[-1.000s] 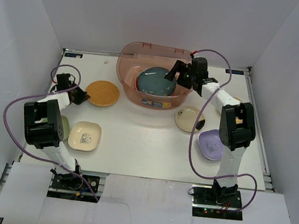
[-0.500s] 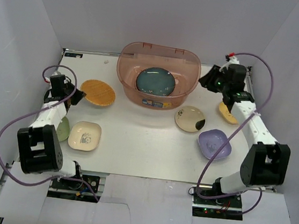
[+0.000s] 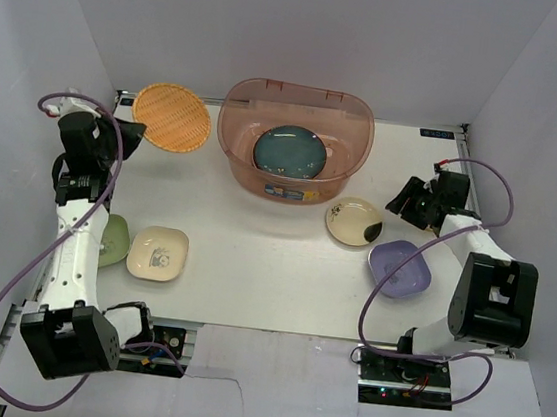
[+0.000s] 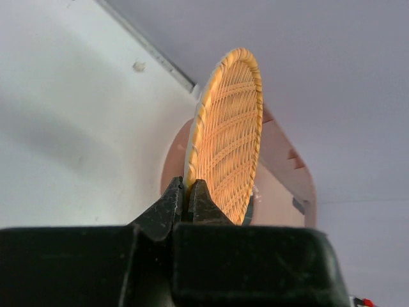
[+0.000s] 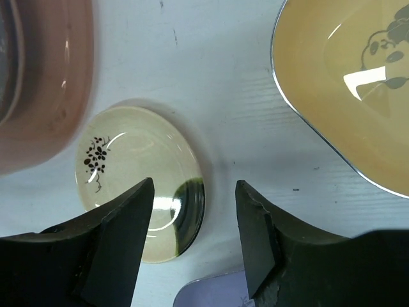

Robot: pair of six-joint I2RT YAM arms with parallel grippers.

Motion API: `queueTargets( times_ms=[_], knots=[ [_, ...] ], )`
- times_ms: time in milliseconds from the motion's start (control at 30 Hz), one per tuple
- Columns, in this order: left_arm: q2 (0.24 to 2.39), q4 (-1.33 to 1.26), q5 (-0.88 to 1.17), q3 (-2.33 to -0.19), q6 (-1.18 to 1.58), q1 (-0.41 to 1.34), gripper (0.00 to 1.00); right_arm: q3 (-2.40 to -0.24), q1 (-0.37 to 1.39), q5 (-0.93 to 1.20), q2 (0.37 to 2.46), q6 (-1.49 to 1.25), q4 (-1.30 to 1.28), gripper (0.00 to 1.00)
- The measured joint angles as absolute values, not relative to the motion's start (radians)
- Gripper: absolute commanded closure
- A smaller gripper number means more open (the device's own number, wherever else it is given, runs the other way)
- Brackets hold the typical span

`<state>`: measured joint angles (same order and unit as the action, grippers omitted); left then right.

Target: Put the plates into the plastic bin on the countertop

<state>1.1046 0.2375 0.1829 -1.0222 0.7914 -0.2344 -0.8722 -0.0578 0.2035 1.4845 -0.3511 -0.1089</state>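
The plastic bin [image 3: 231, 113] stands at the back middle of the countertop [image 3: 255, 236] with a teal plate [image 3: 291, 152] inside. My left gripper [image 3: 124, 134] is shut on the rim of the orange woven plate [image 3: 172, 116] and holds it in the air left of the bin; in the left wrist view the plate [image 4: 227, 141] stands on edge above the gripper [image 4: 187, 192]. My right gripper [image 3: 405, 198] is open and empty, right of the cream flowered plate [image 3: 353, 221]. In the right wrist view the gripper [image 5: 195, 217] hovers by that plate's [image 5: 128, 173] dark edge.
A lavender plate [image 3: 400, 268] lies front right. A yellow plate [image 5: 339, 96] lies by the right gripper. A cream square plate [image 3: 158, 252] and a green plate [image 3: 114, 241] lie front left. White walls close the sides and back.
My left gripper has lifted the woven plate off the table, up and toward the back left. My right arm has swung from over the bin to the right and down beside the cream flowered plate.
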Motion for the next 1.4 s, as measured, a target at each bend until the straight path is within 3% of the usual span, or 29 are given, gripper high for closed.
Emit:
queueTargets(
  times_ms=[267, 500, 667, 800, 900, 1067, 1333, 1400],
  knots=[
    [1.158, 0.233, 0.298, -1.261, 0.829, -0.219, 1.0, -0.858, -0.058, 0.286, 1.607, -0.338, -0.066, 0.44],
    [1.375, 0.203, 0.348, -1.394, 0.809, -0.019, 1.0, -0.852, -0.057, 0.345, 1.687, -0.341, -0.01, 0.48],
    [1.622, 0.246, 0.364, -1.499, 0.78, 0.118, 1.0, -0.829, -0.056, 0.374, 1.7, -0.353, 0.039, 0.63],
    [1.813, 0.295, 0.368, -1.615, 0.751, 0.187, 1.0, -0.816, -0.056, 0.384, 1.71, -0.362, 0.069, 0.86],
    [1.92, 0.329, 0.366, -1.679, 0.73, 0.225, 1.0, -0.808, -0.056, 0.392, 1.711, -0.374, 0.081, 0.92],
    [2.038, 0.374, 0.355, -1.754, 0.695, 0.265, 1.0, -0.803, -0.055, 0.376, 1.662, -0.399, 0.076, 0.92],
    [2.157, 0.434, 0.299, -1.816, 0.638, 0.27, 1.0, -0.85, -0.057, 0.187, 1.361, -0.411, -0.007, 0.92],
    [2.18, 0.437, 0.294, -1.818, 0.633, 0.268, 0.84, -0.894, -0.057, 0.148, 1.3, -0.406, -0.042, 0.92]
  ],
)
